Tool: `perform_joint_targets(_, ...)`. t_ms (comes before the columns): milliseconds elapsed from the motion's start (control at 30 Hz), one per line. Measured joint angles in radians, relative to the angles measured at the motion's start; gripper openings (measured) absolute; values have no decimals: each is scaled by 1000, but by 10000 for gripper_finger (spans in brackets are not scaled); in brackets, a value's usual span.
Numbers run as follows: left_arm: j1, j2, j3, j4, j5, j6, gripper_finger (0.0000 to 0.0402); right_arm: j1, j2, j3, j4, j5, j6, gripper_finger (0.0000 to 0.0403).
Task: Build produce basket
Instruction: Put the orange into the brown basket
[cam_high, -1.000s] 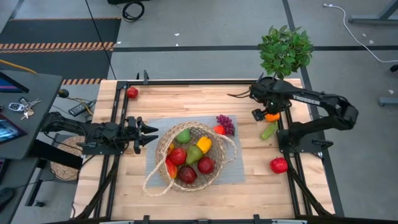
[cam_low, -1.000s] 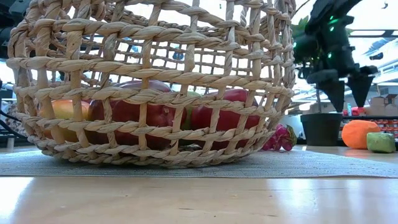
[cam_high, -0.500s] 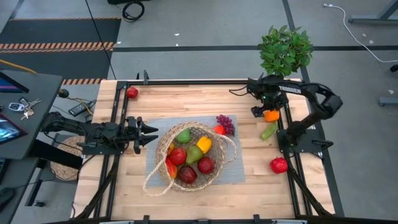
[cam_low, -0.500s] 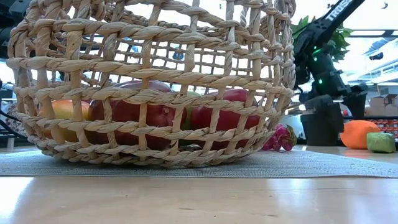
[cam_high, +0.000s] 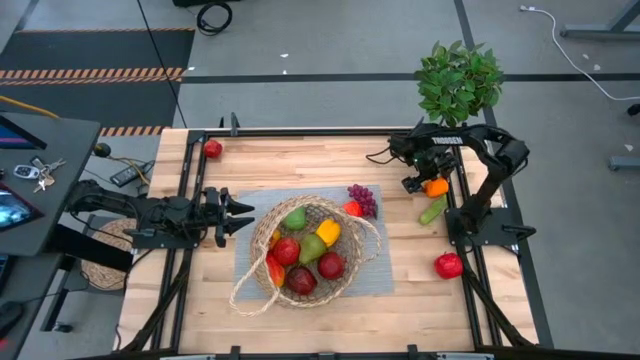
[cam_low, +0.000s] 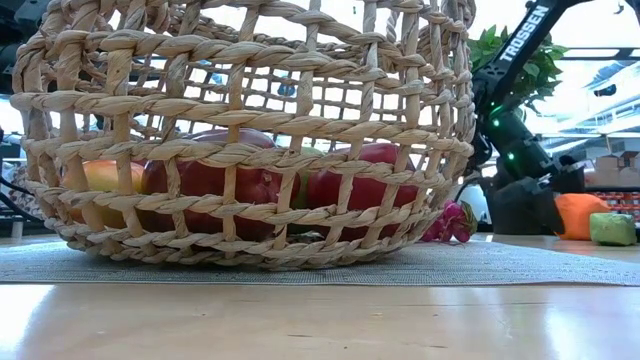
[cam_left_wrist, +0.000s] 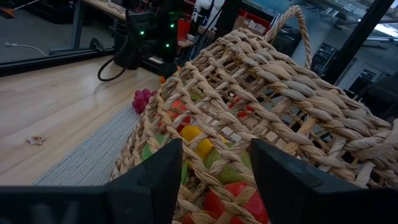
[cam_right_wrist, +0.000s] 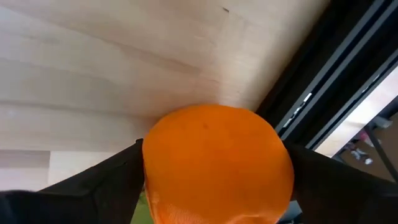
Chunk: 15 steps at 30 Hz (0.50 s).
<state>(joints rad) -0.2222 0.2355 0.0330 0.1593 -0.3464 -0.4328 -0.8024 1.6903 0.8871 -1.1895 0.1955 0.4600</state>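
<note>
Basket (cam_high: 310, 255) sits mid-table on a grey mat (cam_high: 375, 270), holding red apples (cam_high: 331, 265), a green pear (cam_high: 294, 218), a yellow pepper (cam_high: 328, 232) and other produce. Purple grapes (cam_high: 362, 197) lie on the mat just beside the basket's far-right rim. An orange (cam_high: 436, 186) rests on the bare wood near the table's far-right edge, a green fruit (cam_high: 432, 210) just beside it, a red fruit (cam_high: 448, 265) further down that edge, another red one (cam_high: 212, 149) at the far-left corner. Right gripper (cam_high: 423, 182) is lowered at the orange, fingers wide and flanking it on both sides in the wrist view; contact cannot be told. Left gripper (cam_high: 240, 215) waits just left of the basket, fingers part open and holding nothing. Potted plant (cam_high: 459, 82) stands beyond the table.
</note>
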Motion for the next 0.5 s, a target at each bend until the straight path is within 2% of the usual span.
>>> perform_joint_targets(267,0,0,0,0,0,0,197,27,-10,-1,9,6,-13,308)
perform_joint_targets(500,0,0,0,0,0,0,194,132,-122,26,15,-10,5,305)
